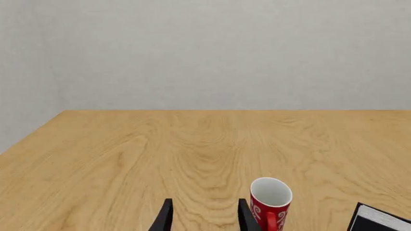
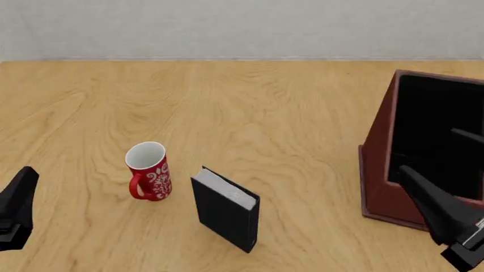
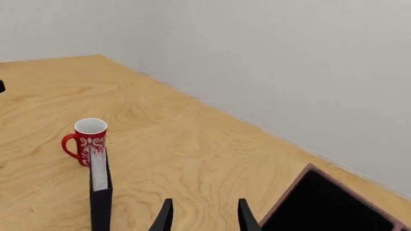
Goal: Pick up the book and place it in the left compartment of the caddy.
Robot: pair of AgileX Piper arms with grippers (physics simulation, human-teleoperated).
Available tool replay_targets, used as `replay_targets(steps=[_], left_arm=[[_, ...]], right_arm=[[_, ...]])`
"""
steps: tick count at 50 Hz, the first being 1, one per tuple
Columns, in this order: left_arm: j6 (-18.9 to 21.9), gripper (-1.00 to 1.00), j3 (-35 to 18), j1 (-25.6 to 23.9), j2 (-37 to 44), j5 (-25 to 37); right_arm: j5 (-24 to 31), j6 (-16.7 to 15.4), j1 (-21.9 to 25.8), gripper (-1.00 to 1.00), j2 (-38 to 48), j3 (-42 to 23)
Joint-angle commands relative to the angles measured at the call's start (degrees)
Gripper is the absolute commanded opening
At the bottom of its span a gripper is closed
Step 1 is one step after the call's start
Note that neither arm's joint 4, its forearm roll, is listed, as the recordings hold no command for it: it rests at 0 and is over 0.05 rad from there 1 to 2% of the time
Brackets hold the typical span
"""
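The book [image 2: 225, 208] stands upright on the wooden table [image 2: 257, 107], near the front edge and a little left of the middle. Its covers are black and its white page edges face up. Just beside it, to the left and slightly farther back, stands a red mug [image 2: 148, 171] with a white pattern and a white inside; its handle points to the left. The mug and the book do not touch.

The caddy [image 2: 382, 175] stands at the right side of the table, well apart from the book. It is a dark red-brown box with tall walls and a black interior. I cannot make out the left compartment or its divider inside the dark interior.

The left gripper [image 1: 203, 215] is low at the left front of the table, over bare wood, with the mug close on its right side. Its two fingers are apart and hold nothing. The right gripper [image 3: 203, 215] is at the right front, just before the caddy's lower front lip. Its fingers are also apart and empty.
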Motion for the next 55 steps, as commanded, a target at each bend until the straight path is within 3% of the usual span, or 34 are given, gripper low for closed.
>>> replay_targets(steps=[1, 15, 26, 39, 55], left_arm=[[0.0, 1.0, 0.0, 0.0, 0.0, 0.0], [0.0, 1.0, 0.0, 0.0, 0.0, 0.0], [0.0, 1.0, 0.0, 0.0, 0.0, 0.0], [0.0, 1.0, 0.0, 0.0, 0.0, 0.0], [0.0, 1.0, 0.0, 0.0, 0.0, 0.0]], right_arm=[[-5.96, -2.71, 8.58, 1.0, 7.28, 1.46], [-16.87, -4.84, 17.54, 1.0, 19.8, 3.51], [-21.37, -2.61, 21.72, 1.0, 25.87, 2.73], [-26.57, -1.35, 23.95, 1.0, 32.18, 2.3], [-33.53, 3.17, 24.33, 1.0, 37.72, 3.57]])
